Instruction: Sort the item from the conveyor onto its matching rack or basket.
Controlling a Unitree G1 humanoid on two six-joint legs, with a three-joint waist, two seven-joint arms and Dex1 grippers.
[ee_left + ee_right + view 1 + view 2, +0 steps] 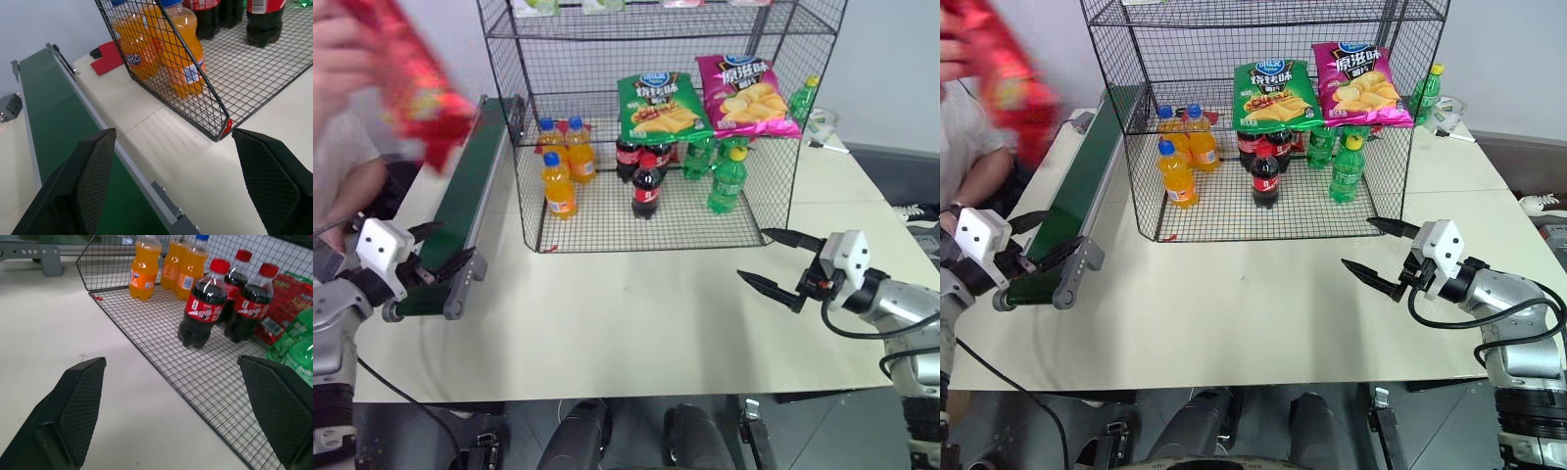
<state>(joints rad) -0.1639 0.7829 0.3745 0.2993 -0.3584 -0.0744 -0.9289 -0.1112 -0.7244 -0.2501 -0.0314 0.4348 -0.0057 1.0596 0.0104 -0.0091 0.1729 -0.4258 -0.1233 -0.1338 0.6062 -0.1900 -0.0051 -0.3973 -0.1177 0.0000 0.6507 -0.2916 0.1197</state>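
A person's hand (342,59) holds the red crisp bag (411,83) in the air above the far part of the conveyor (460,211), blurred; the conveyor lies on the table (636,323) just beside the black wire rack (656,127); the left claw (438,259) hangs part open and empty at the conveyor's near end; the right claw (773,262) stands wide open and empty over the table, in front of the rack's right corner; orange, cola and green bottles stand on the rack's lowest tier.

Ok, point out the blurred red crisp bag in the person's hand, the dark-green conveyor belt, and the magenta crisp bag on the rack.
Blurred red crisp bag (411,83): left eye view, bag's middle.
Dark-green conveyor belt (56,115): left wrist view, belt surface.
Magenta crisp bag (1358,86): right eye view, front panel.
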